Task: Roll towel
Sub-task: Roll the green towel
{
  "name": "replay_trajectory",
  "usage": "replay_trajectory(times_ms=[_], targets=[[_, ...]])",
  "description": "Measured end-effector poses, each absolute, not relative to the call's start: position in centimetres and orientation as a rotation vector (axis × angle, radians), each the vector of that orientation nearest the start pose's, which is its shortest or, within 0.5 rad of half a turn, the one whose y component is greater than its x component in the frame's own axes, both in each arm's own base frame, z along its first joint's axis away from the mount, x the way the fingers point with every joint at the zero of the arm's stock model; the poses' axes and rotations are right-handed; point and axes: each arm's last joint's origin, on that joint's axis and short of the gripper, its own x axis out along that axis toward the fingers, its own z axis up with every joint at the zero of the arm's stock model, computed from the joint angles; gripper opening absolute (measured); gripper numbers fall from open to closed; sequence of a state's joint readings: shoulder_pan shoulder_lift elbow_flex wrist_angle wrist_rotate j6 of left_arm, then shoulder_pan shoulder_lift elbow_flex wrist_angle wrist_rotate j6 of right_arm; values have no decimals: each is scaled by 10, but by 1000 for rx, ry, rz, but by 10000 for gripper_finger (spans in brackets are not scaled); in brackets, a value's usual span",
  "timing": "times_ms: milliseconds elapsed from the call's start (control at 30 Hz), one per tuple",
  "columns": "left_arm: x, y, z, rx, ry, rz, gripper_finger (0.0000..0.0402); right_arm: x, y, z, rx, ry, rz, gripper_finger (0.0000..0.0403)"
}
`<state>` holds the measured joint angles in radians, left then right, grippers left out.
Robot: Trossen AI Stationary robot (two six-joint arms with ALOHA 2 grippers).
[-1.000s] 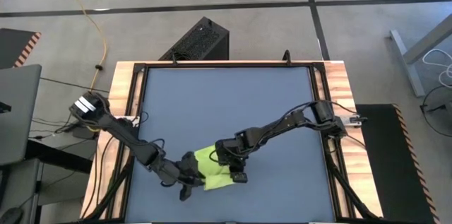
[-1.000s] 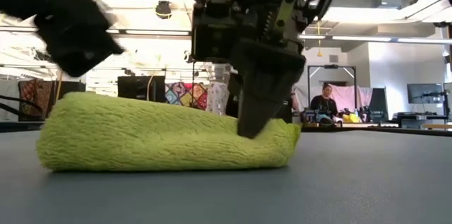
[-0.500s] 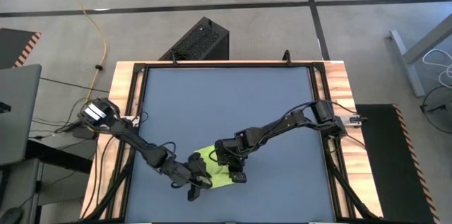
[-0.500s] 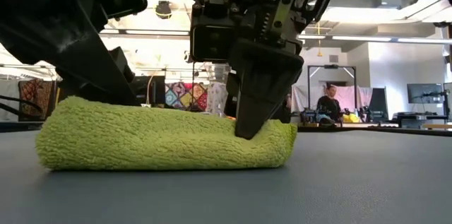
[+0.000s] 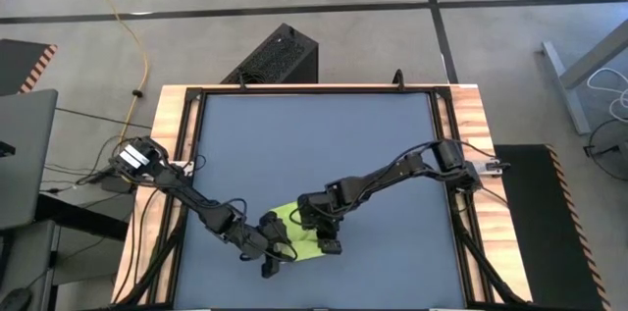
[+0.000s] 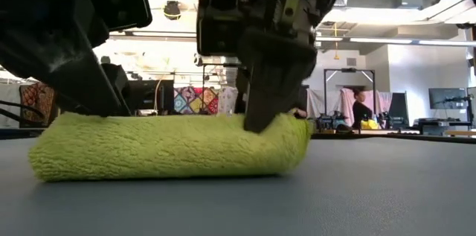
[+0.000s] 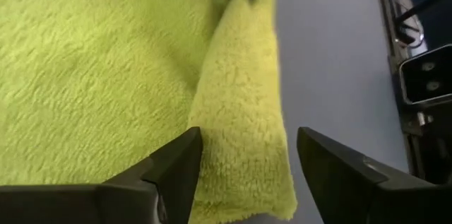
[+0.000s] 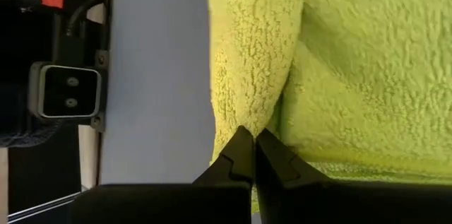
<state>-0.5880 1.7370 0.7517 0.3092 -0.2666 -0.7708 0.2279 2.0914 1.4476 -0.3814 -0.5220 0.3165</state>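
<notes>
The lime towel (image 5: 296,233) lies near the table's front edge, with one long side turned over into a low roll (image 6: 163,149). My left gripper (image 7: 244,155) is open at the towel's left end. Its fingers stand on either side of the rolled fold (image 7: 240,111), and I cannot tell whether they touch it. My right gripper (image 8: 253,146) is shut at the towel's right end, in the crease between the roll and the flat part. My right gripper has its two fingertips together beside the rolled fold (image 8: 263,114) at the towel's right end. The fingers (image 6: 266,91) come from above, slanting down. There the cloth (image 6: 296,123) curls up a little around them, while the rest of the towel lies on the table.
The dark blue-grey tabletop (image 5: 314,144) stretches bare toward the far edge, framed by wooden rails (image 5: 175,125). A black box (image 5: 277,56) stands on the floor beyond the far edge. A person (image 6: 364,109) shows far back in the room.
My left gripper has opened and come down to the towel's left end, moving a little toward the table's right, over the towel. The towel has settled flatter and lies slightly farther left. My right gripper has stayed shut at the right end.
</notes>
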Motion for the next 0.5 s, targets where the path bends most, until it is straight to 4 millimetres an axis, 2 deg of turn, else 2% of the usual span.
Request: replay_trajectory(times_ms=[233,367,433,500], targets=[[274,-173,133,-457,683,-49,219,424,113,166,418,1101,531,19],[273,-174,126,-457,734,-66,212,424,112,166,418,1100,528,19],[275,-175,123,-497,746,-74,190,424,112,166,419,1104,528,19],[275,-176,122,-505,753,-70,147,423,113,166,421,1107,527,19]])
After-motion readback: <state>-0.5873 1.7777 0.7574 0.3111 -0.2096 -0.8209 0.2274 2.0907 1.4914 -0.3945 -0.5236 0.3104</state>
